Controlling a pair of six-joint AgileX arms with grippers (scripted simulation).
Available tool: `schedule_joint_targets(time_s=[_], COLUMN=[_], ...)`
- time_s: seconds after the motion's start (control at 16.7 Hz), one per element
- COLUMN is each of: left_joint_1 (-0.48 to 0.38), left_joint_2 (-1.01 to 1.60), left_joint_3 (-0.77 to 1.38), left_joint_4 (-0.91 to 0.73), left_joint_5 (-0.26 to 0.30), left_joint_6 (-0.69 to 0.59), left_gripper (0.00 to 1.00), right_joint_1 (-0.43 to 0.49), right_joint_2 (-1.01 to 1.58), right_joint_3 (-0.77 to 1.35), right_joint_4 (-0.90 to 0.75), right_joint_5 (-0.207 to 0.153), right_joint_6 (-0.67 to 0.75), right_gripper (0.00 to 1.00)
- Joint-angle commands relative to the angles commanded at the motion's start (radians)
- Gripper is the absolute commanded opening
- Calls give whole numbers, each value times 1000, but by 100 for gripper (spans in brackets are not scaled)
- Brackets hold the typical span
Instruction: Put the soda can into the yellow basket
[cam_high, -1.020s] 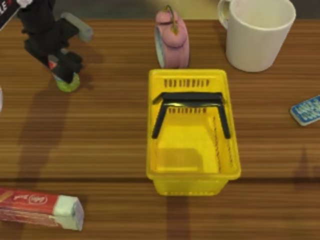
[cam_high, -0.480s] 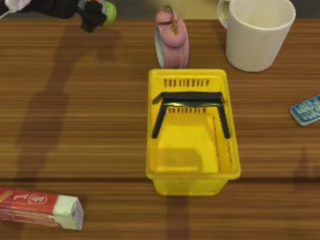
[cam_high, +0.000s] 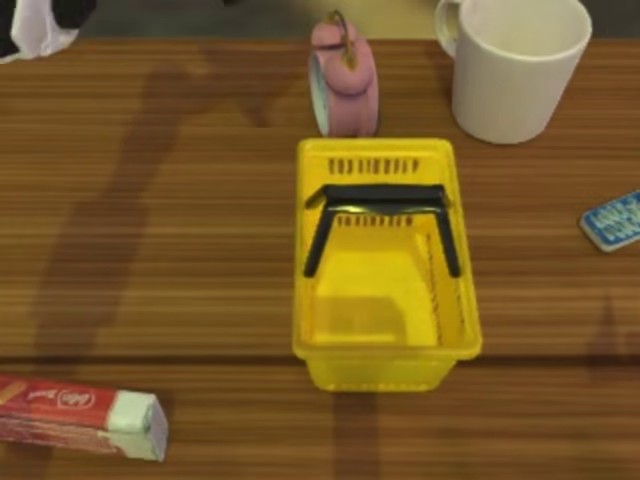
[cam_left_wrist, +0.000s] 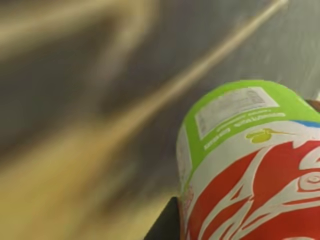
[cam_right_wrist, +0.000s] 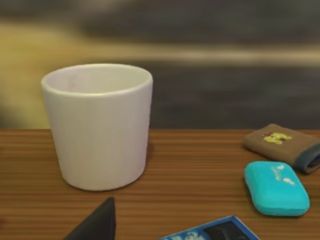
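Observation:
The soda can (cam_left_wrist: 240, 150), green at one end with a red-and-white label, fills the left wrist view. My left gripper (cam_left_wrist: 250, 232) is shut on it, one dark finger (cam_left_wrist: 167, 225) lying against its side, with blurred background behind. In the top view the can is hidden; only a white-and-black part of my left arm (cam_high: 35, 22) shows at the far-left corner. The yellow basket (cam_high: 375, 148) stands at the table's middle, its black handles (cam_high: 380, 195) folded across the opening. My right arm is out of the top view; one dark finger (cam_right_wrist: 100, 220) shows in its wrist view, nothing held.
A pink alarm clock (cam_high: 345, 75) stands just behind the basket, a big white mug (cam_high: 515, 65) at the far right. A red and pale-green box (cam_high: 80, 415) lies at the near left, a blue item (cam_high: 612, 220) at the right edge. A teal case (cam_right_wrist: 276, 187) and a brown pouch (cam_right_wrist: 282, 142) lie beside the mug.
My left gripper took the can up off the far-left table, carried it toward the far edge, and has left the top view except for a corner of the arm.

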Motion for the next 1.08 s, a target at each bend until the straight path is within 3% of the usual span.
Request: schedule_joint_targets(time_s=[0.3,0.54,0.78,1.08], left_joint_1=[-70,-119,-146,-142], left_joint_2=[-89,-126,-140,-135], left_joint_3=[-216,-347,-414,-414], left_joint_4=[269,365,388,388], left_joint_5=[211,313,356,356], left_joint_6=[-96,-149,-173,-172], left_gripper=[0,0,0,0], right_joint_1=[0,0,0,0], right_joint_2=[0,0,0,0], right_joint_3=[0,0,0,0], right_joint_4=[0,0,0,0], right_joint_5=[0,0,0,0], right_joint_6=[0,0,0,0], right_gripper=[100,100,100,100])
